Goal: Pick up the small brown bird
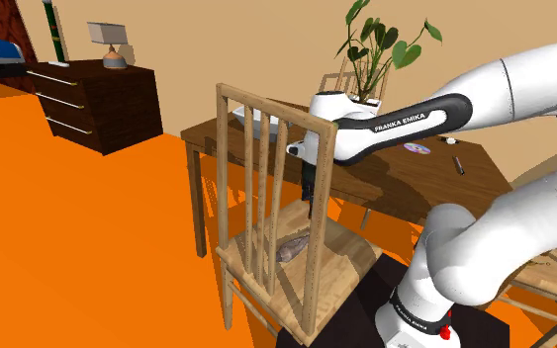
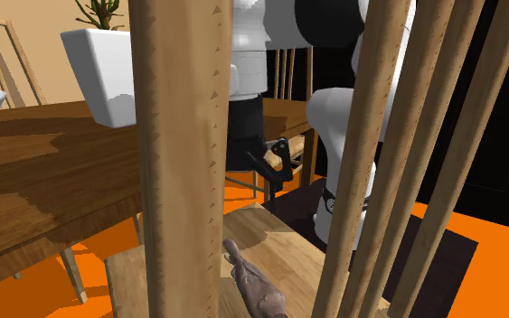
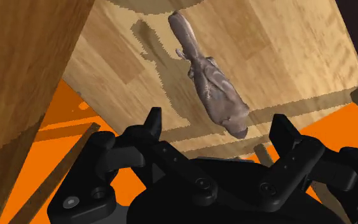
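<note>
The bird (image 3: 212, 89) lies not yet lifted near the middle of the chair seat (image 3: 285, 57), and the pincer (image 3: 217, 122) hovers open above it, touching nothing.

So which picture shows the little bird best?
The wrist view: the brown bird lies whole, unblocked on the chair seat. The shoulder view shows it between the chair's slats; the second exterior view cuts it off at the bottom edge.

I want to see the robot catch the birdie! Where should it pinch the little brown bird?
I'd pinch the bird across its plump middle, coming down from above. It lies flat on the chair seat, long and narrow, so the open gripper can close across its width.
</note>
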Action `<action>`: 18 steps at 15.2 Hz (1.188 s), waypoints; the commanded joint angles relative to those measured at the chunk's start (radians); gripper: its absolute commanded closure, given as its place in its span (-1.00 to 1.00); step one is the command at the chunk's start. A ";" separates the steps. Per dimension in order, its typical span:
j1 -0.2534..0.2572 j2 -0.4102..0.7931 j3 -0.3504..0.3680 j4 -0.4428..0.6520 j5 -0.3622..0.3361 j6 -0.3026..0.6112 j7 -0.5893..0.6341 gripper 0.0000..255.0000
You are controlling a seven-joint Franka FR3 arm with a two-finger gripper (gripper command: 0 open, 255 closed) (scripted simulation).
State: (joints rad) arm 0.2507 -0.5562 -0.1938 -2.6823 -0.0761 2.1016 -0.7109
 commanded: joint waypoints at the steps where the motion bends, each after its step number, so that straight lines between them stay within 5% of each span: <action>1: 0.041 0.055 -0.027 -0.027 -0.003 0.068 -0.121 -1.00; 7: 0.149 0.250 -0.108 -0.069 0.007 0.258 -0.472 -1.00; 16: 0.167 0.365 -0.124 -0.094 0.044 0.395 -0.505 -1.00; 17: 0.167 0.365 -0.124 -0.095 0.044 0.396 -0.505 1.00; 18: 0.167 0.364 -0.124 -0.096 0.044 0.396 -0.505 1.00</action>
State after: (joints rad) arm 0.4167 -0.1945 -0.3178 -2.7776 -0.0332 2.4950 -1.2152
